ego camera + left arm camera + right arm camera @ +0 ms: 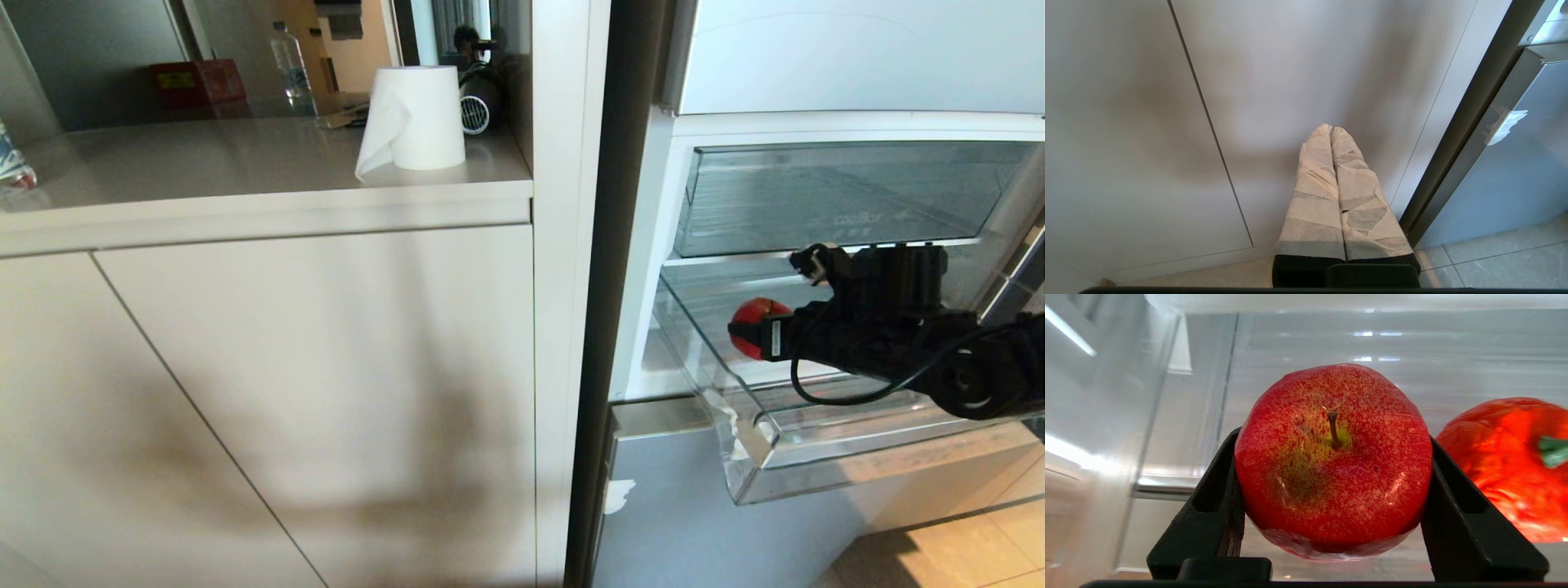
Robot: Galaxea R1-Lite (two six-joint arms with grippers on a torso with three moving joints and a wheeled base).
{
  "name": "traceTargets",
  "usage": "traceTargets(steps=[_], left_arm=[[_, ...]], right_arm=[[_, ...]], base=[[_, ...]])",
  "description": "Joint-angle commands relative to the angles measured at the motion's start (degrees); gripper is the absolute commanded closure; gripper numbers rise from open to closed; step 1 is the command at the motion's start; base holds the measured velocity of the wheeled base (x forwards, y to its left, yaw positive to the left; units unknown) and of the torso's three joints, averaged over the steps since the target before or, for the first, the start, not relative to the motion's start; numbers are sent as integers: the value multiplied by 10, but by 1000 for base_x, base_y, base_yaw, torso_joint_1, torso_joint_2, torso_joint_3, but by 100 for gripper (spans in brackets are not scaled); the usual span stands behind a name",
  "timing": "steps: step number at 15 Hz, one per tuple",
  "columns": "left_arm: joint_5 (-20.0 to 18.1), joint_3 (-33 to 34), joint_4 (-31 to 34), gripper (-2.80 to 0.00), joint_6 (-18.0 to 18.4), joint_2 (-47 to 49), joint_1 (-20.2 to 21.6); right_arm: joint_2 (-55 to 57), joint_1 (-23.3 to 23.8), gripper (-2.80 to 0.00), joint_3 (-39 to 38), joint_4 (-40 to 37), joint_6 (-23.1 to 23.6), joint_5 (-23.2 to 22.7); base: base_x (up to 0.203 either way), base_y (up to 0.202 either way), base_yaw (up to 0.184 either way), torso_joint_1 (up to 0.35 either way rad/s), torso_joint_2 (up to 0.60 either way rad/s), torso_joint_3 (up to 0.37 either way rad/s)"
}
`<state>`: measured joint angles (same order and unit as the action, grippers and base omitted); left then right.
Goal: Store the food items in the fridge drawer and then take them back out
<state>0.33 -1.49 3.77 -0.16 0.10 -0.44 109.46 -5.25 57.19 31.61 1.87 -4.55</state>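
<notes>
We've got the right gripper [755,331] clamped on a red apple [1333,459], one black finger [1218,506] on each side, stem facing the wrist camera. It sits inside the fridge drawer [755,457], near the drawer's left wall and well back from the front lip. We can't tell if the apple rests on the ribbed floor or hangs just above it. Just beside it, deeper toward the drawer's middle, is the red-orange tomato-like fruit [1506,465] with the green stem.

What could bite us from here: the apple is glossy and round, held only across its widest part, so a quick swing could let it roll out of the jaws. The neighbour fruit is close enough that a sideways move would knock it rolling. The upper clear drawer [833,196] hangs right over the arm, so lifting straight up risks a bump against it, and the pulled-out drawer's front lip could catch the wrist on the way out.

Room-wise: the fridge stands against a white cabinet [269,392] whose counter [204,171] carries a paper towel roll [416,118] near its right edge and a water bottle [291,65] toward the back. The left gripper [1333,134] is parked low by the cabinet front, taped fingers pressed together, holding nothing.
</notes>
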Motion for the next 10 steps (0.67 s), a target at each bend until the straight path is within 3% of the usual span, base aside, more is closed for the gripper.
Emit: traceTargets(steps=[1,2,3,10], left_arm=[[0,0,0,0,0,0,0],[0,0,0,0,0,0,0],[0,0,0,0,0,0,0],[0,0,0,0,0,0,0]], right_arm=[[11,0,0,2,4,1,0],[11,0,0,3,4,1,0],[10,0,-280,5,3,0,0],[-15,-1,-280,-1,3,1,0]], base=[[0,0,0,0,0,0],[0,0,0,0,0,0],[0,0,0,0,0,0],[0,0,0,0,0,0]])
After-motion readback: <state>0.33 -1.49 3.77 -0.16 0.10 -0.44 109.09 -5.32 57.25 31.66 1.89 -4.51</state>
